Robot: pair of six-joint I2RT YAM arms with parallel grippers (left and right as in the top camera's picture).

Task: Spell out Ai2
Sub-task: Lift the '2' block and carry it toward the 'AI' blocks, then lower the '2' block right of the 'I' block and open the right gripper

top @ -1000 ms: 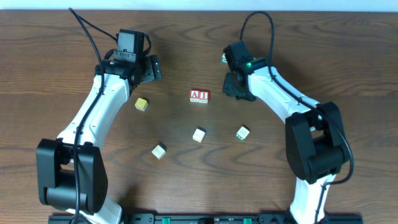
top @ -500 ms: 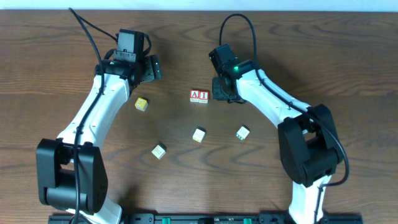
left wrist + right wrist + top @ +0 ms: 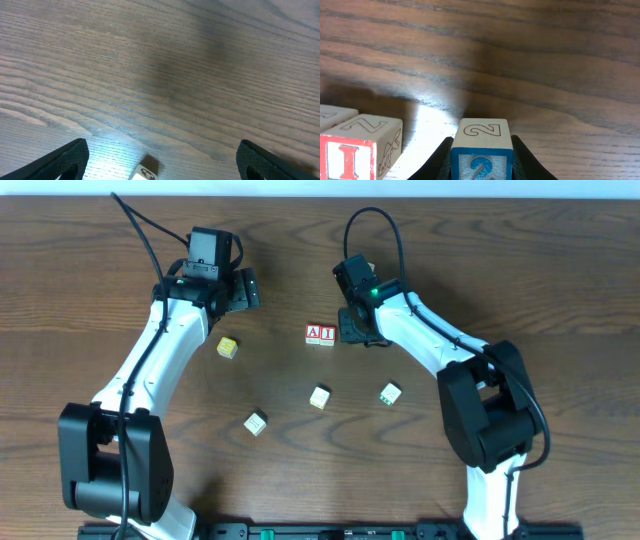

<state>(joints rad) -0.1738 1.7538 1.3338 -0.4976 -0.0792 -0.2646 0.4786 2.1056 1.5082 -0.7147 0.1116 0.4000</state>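
The red "A" cube [image 3: 313, 333] and the red "I" cube [image 3: 327, 333] stand side by side at the table's middle. The "I" cube also shows at the lower left of the right wrist view [image 3: 360, 150]. My right gripper [image 3: 352, 330] is just right of the "I" cube and is shut on the blue "2" cube [image 3: 481, 152], held between its fingers [image 3: 481, 167] with a small gap to the "I" cube. The "2" cube is hidden under the gripper in the overhead view. My left gripper [image 3: 243, 288] is open and empty at the back left [image 3: 160, 165].
A yellow cube [image 3: 227, 347] lies below my left gripper. A cream cube [image 3: 319, 397], a green-marked cube [image 3: 390, 393] and another cube [image 3: 255, 422] lie toward the front. A cube's corner [image 3: 143, 171] shows between the left fingers.
My right gripper has moved left with the "2" cube, from well right of the "A" and "I" cubes to just beside the "I" cube. The left arm has not moved.
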